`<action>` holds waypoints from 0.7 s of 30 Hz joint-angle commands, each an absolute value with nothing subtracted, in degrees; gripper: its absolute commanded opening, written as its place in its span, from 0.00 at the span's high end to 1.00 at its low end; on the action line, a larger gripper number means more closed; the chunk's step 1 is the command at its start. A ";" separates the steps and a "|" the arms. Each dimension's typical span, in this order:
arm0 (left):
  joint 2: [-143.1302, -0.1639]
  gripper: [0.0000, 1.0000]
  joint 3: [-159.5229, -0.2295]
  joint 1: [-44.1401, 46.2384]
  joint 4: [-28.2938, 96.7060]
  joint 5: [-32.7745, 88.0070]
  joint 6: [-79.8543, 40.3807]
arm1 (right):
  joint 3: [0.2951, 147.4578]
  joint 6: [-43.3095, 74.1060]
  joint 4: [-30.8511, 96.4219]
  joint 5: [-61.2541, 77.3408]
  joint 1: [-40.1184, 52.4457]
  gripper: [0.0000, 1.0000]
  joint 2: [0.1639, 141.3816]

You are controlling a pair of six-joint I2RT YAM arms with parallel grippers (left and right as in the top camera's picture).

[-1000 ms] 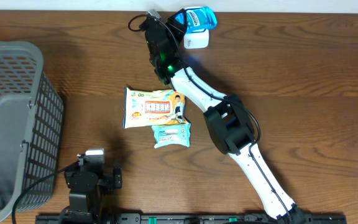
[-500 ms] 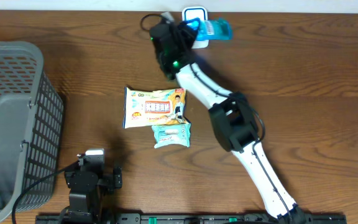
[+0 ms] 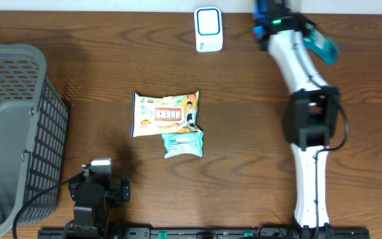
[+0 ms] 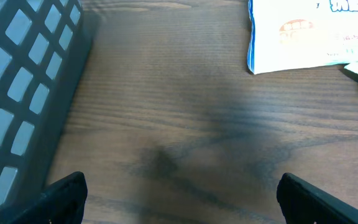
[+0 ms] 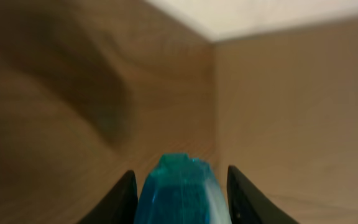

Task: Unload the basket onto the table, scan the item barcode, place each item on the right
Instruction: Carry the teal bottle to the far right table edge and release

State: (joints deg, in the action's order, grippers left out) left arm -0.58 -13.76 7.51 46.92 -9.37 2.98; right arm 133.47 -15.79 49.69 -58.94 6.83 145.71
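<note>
Right gripper (image 5: 180, 202) pinching the blue plastic item (image 3: 325, 51), well off to the right of the scanner (image 3: 208, 28)
Jaws are closed partway onto it and it pokes out past the fingers. My worry is that it twists or slips in the grip, or was at the scanner with the barcode facing away so nothing read. Can't tell where the barcode is, the wrist view's too blurry. Left gripper (image 4: 179, 208) is spread wide and empty, well apart from the scanner, out past the snack packet (image 3: 166, 114).
</note>
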 commanded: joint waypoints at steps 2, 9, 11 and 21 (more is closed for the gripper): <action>-0.34 0.02 -13.32 7.31 47.57 -9.69 3.33 | 134.56 1.04 56.21 -46.65 -1.02 0.91 143.65; -0.34 0.02 -13.32 7.31 47.55 -9.69 3.33 | 134.54 3.18 60.99 -38.28 -15.16 0.96 143.65; -0.34 0.02 -13.32 7.31 47.55 -9.69 3.33 | 134.54 3.64 62.00 -35.35 -18.35 0.93 143.65; -0.34 0.02 -13.32 7.31 47.55 -9.69 3.33 | 134.56 5.80 62.41 -19.18 -30.94 0.69 143.24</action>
